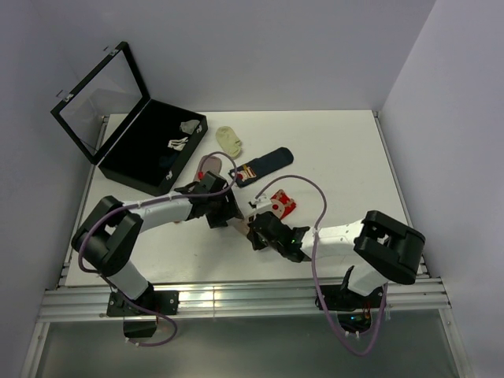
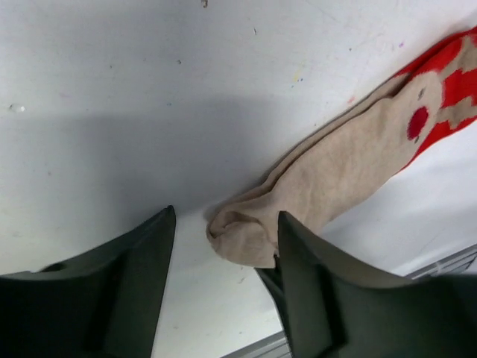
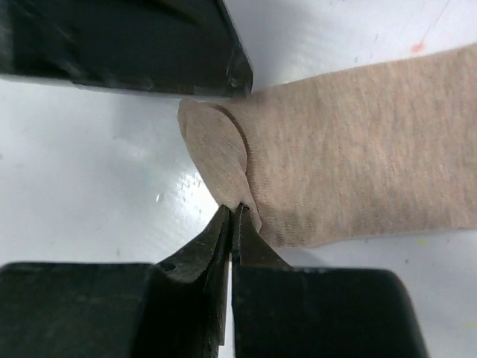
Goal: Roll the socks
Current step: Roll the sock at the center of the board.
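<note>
The beige sock (image 1: pixel 281 205) with red toe and heel lies in the middle of the table, its plain end folded over. My left gripper (image 2: pixel 226 224) is open, its fingers either side of that folded end (image 2: pixel 238 233), the right one touching it. My right gripper (image 3: pixel 237 210) is shut on the fold's edge of the beige sock (image 3: pixel 358 149). From above, the left gripper (image 1: pixel 223 211) and right gripper (image 1: pixel 256 231) meet at the sock's near end. The navy sock (image 1: pixel 268 164) lies behind, and the pink sock (image 1: pixel 209 164) shows partly behind the left arm.
An open black case (image 1: pixel 118 161) stands at the back left with small white-grey items (image 1: pixel 183 135) inside. A small pale-yellow sock (image 1: pixel 230 140) lies beside it. The table's near edge and metal rail (image 1: pixel 236 295) run in front of both grippers.
</note>
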### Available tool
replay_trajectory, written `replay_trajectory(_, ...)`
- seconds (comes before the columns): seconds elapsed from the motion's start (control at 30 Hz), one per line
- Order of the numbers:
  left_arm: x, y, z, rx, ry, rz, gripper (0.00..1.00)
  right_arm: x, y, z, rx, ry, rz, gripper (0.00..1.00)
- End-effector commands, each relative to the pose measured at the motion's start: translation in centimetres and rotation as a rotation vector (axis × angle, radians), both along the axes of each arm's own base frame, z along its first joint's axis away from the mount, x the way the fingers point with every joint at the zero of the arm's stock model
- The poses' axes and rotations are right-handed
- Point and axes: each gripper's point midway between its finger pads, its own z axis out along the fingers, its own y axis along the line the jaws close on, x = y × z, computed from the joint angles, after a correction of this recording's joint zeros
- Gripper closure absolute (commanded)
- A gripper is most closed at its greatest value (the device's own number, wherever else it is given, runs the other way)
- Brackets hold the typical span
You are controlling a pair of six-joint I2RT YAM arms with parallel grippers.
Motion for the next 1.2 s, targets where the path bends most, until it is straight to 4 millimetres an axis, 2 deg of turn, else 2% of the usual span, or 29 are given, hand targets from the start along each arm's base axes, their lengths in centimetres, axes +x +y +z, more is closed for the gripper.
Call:
replay_trajectory(0.0,0.9,0.3,2.1,-0.033,-0.076,0.031,0.30,-1.8,-0.7,-0.6,0.090,0.130,-0.001,1.00)
replay_trajectory(0.07,0.8,0.3,2.6,-0.044,-0.093,0.027,0.23,-1.1,-0.8,0.0,0.175,0.158,-0.032,1.00)
replay_trajectory(0.1,0.7,0.4,2.9,-0.054,-0.099,0.027,0.23,-1.9,-1.1,-0.4,0.206,0.206,-0.016,1.00)
replay_trajectory(0.13,0.6,0.3,3.0,-0.066,-0.108,0.021,0.23,-1.5,-0.8,0.6,0.284,0.213,-0.029,1.00)
replay_trajectory(0.17,0.5,0.3,3.1,-0.072,-0.109,0.019,0.24,-0.7,-1.7,0.6,0.316,0.227,-0.069,1.00)
replay_trajectory(0.2,0.1,0.2,3.2,-0.082,-0.109,0.007,0.25,-1.2,-2.1,0.3,0.344,0.261,-0.063,1.00)
replay_trajectory(0.27,0.0,-0.1,3.5,-0.110,-0.125,-0.007,0.27,-0.4,-2.9,0.3,0.395,0.288,-0.113,1.00)
replay_trajectory(0.33,-0.6,-0.2,3.3,-0.129,-0.116,-0.031,0.29,-0.6,-2.6,0.6,0.459,0.327,-0.112,1.00)
replay_trajectory(0.37,-0.6,-0.5,3.4,-0.143,-0.124,-0.040,0.30,-0.6,-3.2,0.3,0.480,0.345,-0.134,1.00)
replay_trajectory(0.43,-0.9,-0.9,3.3,-0.162,-0.118,-0.066,0.30,-0.7,-2.9,0.5,0.552,0.392,-0.130,1.00)
replay_trajectory(0.5,-1.0,-1.4,3.1,-0.172,-0.117,-0.090,0.31,-0.7,-3.7,-0.4,0.582,0.445,-0.173,1.00)
replay_trajectory(0.53,-1.1,-1.6,3.0,-0.178,-0.111,-0.104,0.31,-0.6,-3.4,0.1,0.618,0.447,-0.154,1.00)
replay_trajectory(0.6,-1.2,-2.0,2.5,-0.171,-0.106,-0.121,0.32,-0.5,-3.8,-0.2,0.664,0.480,-0.177,1.00)
replay_trajectory(0.83,-1.3,-3.0,0.8,-0.155,-0.073,-0.151,0.43,-0.6,-3.9,-1.0,0.709,0.541,-0.190,1.00)
replay_trajectory(1.03,-0.7,-4.4,0.5,-0.176,-0.080,-0.174,0.45,-0.3,-4.0,-1.6,0.696,0.559,-0.204,1.00)
replay_trajectory(1.17,-0.9,-4.2,-0.9,-0.145,-0.052,-0.177,0.50,-0.2,-4.1,-1.8,0.697,0.565,-0.211,1.00)
